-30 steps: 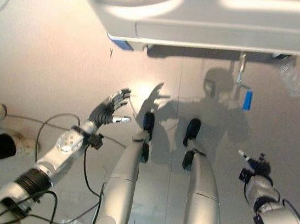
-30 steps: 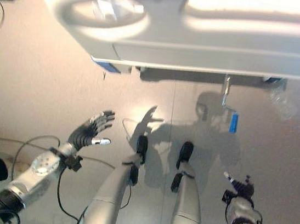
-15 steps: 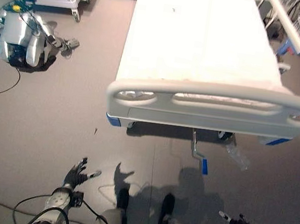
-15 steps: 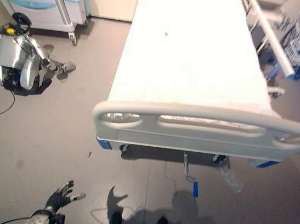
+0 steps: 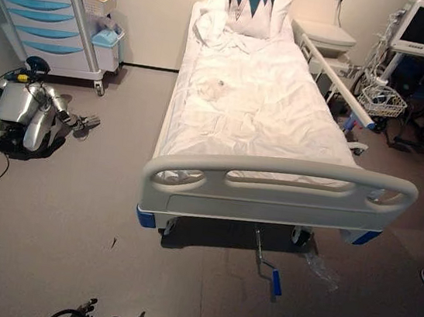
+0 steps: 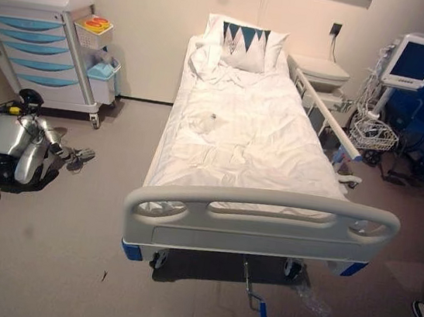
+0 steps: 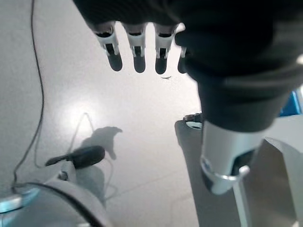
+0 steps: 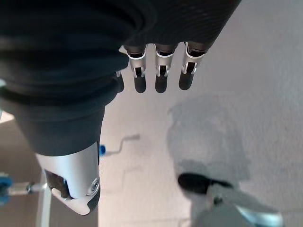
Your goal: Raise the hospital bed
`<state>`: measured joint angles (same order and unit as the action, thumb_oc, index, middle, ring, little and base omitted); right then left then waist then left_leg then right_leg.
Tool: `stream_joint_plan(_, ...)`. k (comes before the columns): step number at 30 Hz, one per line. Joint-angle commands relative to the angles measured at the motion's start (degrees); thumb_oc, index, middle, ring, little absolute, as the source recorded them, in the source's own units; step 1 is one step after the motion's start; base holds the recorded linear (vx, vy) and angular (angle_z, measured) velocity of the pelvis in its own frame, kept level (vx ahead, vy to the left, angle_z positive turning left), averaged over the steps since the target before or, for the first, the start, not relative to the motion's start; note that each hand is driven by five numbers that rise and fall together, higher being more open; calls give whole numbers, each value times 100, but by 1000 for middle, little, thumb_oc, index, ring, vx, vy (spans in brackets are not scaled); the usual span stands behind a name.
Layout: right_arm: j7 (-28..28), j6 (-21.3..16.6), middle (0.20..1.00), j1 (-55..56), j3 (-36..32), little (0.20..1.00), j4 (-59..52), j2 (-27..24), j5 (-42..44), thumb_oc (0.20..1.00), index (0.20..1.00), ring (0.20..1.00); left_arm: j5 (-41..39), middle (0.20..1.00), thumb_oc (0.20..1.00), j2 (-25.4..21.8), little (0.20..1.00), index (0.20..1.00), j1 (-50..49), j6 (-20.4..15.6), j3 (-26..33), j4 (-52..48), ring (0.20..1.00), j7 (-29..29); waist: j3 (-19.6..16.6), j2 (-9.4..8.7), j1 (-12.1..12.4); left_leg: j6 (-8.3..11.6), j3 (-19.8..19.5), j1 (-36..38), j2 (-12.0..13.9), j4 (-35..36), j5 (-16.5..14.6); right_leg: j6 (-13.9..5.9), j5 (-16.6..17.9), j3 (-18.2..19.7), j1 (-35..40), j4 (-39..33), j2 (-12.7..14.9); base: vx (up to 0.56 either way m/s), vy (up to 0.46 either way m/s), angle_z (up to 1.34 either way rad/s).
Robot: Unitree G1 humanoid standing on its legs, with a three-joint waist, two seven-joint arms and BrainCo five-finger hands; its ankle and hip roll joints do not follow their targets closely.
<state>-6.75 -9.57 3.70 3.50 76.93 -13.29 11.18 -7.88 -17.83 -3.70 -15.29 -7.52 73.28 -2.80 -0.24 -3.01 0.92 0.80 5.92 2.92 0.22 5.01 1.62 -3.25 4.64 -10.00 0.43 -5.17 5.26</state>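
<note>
At twelve o'clock, dead ahead, stands the hospital bed (image 6: 251,156), its blue-tipped crank handle (image 6: 255,297) hanging below the footboard (image 6: 258,223). Both the left hand (image 7: 142,45) and right hand (image 8: 158,71) hold straight, empty fingers above bare floor (image 5: 49,207).

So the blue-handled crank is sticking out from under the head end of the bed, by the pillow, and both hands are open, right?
Not quite. The crank sticks out from under the foot end of the bed, below the footboard, as the right eye view shows. The pillow lies at the far end. Both the left hand and right hand are open.
</note>
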Motion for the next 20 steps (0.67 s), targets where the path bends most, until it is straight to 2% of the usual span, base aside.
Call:
stream_joint_plan(1,-6,27,1000,-268,121,1000,126,-76,-35,1000,1000,1000,100,1000,1000,147,1000,1000,324,-46,193,162,1000,-91,-27,45,104,211,-225,-163,-26,-1,208,-436,91,-163,93,326,130,0,0,0)
stream_joint_plan(20,-61,78,1000,-396,343,1000,53,-1,-116,1000,1000,1000,313,1000,1000,178,1000,1000,331,-12,72,215,1000,-163,-123,15,141,196,-238,33,6,-1,141,-420,19,-173,290,351,138,7,0,0)
